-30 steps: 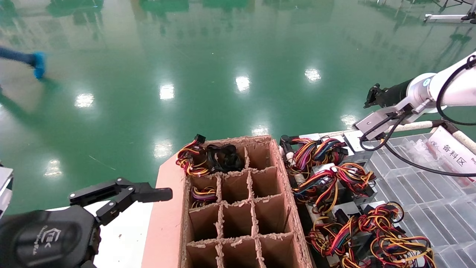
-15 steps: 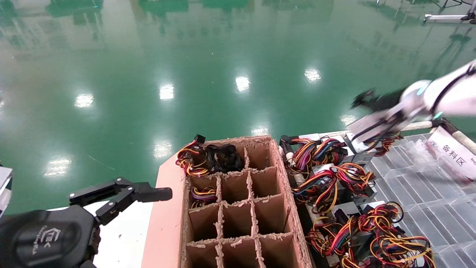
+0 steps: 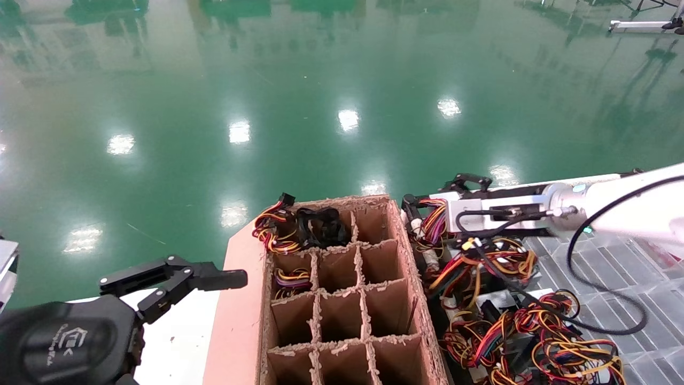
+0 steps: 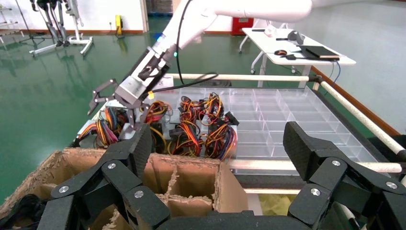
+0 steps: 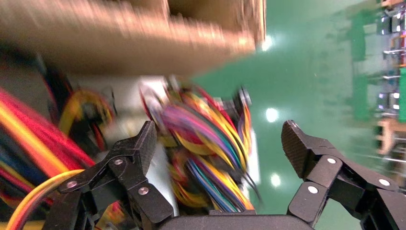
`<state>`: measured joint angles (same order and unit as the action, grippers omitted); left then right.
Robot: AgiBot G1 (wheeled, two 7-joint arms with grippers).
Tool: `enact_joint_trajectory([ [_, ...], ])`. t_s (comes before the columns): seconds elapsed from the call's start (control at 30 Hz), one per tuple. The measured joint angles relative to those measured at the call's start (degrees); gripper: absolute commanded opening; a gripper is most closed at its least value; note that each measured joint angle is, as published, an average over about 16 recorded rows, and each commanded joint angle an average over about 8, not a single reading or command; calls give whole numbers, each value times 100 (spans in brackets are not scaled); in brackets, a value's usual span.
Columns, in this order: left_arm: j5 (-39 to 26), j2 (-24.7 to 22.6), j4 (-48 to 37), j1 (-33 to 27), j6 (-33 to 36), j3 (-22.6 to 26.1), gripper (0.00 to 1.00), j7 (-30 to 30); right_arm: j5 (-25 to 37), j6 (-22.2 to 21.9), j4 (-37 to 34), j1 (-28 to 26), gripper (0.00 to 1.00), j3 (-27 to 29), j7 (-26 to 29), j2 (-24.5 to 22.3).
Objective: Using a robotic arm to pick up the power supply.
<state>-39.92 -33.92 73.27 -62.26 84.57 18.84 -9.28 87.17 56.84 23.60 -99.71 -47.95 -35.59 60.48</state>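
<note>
the right gripper [image 3: 454,187] is moving down and opening wide above the far power supply [image 3: 427,222], presumably to straddle it; the left gripper [image 3: 214,280] is parked open, near left

Light is bright and even, coming from overhead lamps that show as white glare spots on the glossy green floor [image 3: 320,96] beyond the cardboard divider box [image 3: 342,299]. The floor also mirrors hazy shapes near its far edge. The head view and left wrist view are sharp, and shadows fall soft and dark inside the box's cells. The right wrist view is heavily motion-blurred: the box edge [image 5: 134,28] smears into streaks and the coloured wires [image 5: 206,143] beside it run together, while the right gripper [image 5: 220,143] stays crisp, its fingers spread.
</note>
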Motion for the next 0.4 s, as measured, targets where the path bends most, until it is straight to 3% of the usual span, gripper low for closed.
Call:
enact_joint_trajectory([
  [0.17, 1, 0, 0, 0, 0, 1, 100, 0, -561, 357, 618, 472, 100, 395, 573, -315],
  [0.4, 1, 0, 0, 0, 0, 1, 100, 1, -955, 608, 1054, 804, 100, 673, 977, -537],
])
